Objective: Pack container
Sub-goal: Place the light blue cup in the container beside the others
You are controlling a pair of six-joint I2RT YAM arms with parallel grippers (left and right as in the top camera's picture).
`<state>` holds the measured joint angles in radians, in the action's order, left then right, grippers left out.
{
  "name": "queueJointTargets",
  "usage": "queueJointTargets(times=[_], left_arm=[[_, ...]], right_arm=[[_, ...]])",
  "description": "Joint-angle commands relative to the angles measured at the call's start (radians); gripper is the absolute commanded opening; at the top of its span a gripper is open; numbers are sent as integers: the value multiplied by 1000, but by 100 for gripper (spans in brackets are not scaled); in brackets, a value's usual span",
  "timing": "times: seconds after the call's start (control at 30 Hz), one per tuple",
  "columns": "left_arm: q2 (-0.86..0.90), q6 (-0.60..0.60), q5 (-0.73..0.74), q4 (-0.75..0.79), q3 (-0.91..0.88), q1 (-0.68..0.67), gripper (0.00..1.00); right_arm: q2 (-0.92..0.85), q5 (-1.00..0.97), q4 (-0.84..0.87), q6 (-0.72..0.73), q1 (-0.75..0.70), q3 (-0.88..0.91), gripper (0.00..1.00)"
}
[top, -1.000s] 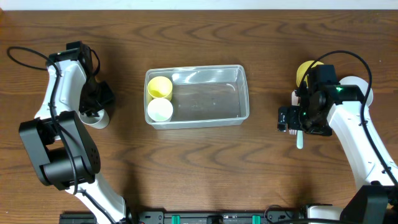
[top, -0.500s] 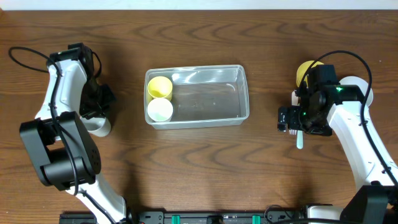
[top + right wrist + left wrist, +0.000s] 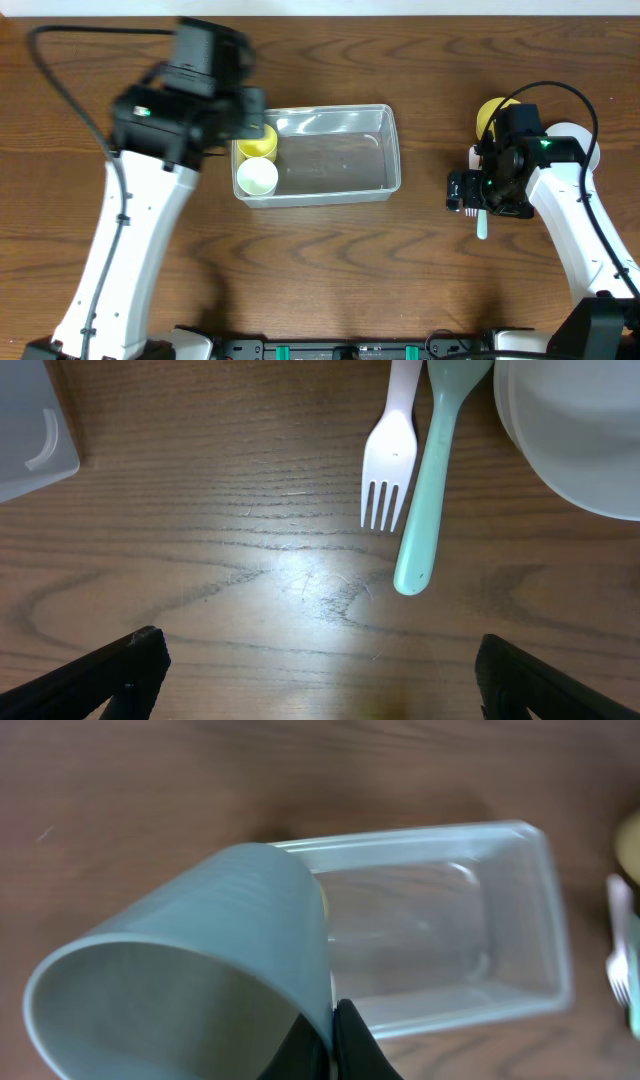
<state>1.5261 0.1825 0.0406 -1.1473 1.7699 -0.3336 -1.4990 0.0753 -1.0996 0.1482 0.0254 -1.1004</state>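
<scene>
Swung left claw (image 3: 333, 1042) from frame's left edge to over left end of container (image 3: 340, 165), clenched on pale cup (image 3: 200, 950) rim. Container centre frame, long axis left-right, free room rightward. My right claw (image 3: 320, 665) spread, empty, farther.

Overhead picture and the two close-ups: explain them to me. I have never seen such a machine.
Two robot arms stand at a wooden table. The wide picture looks down from above; each close-up comes from a camera on one arm's wrist. The clear container in the middle holds a yellow cup and a white cup. The left pincer is shut on a pale green cup, near that container. The right pincer is open and empty, above a white fork and a green utensil, beside a white bowl.
</scene>
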Motion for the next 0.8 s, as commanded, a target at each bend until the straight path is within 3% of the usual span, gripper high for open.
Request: queueJointTargets(times=[0.0,0.23,0.77], left_arm=[[93,-82,-6,13,-14,-98,6],[307,-154,-6,58,-13,-201,6],[544,-168,-6,105,-14,-106,6]], right_arm=[[-7,1,0,-15,-6,-11,99],[-7,1,-1,-15,-6,-11,99],[-7,1,-2,-15,-6,-11,99]])
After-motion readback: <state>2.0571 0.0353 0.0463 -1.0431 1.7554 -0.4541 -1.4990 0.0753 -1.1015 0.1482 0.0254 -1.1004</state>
